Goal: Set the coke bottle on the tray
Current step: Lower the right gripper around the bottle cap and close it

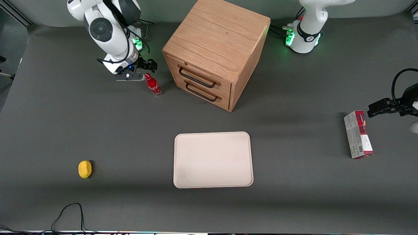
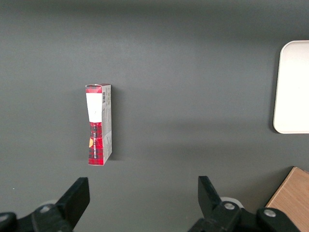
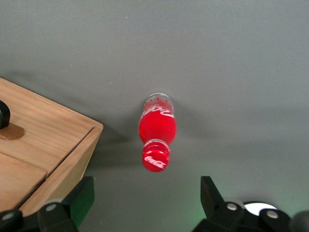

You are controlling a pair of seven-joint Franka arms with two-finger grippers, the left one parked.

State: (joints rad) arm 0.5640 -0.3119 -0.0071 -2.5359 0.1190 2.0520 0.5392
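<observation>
Coke bottle [image 1: 153,85], upright on the counter [image 1: 98,130] beside the wooden drawer cabinet [image 1: 212,52], farther from the front camera than the tray [image 1: 213,159], which holds nothing; pincer [image 3: 147,200] above the bottle's cap, fingers apart, gripping nothing.

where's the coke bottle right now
The coke bottle stands upright on the table beside the wooden drawer cabinet, farther from the front camera than the tray, with the open gripper just above its cap.
</observation>
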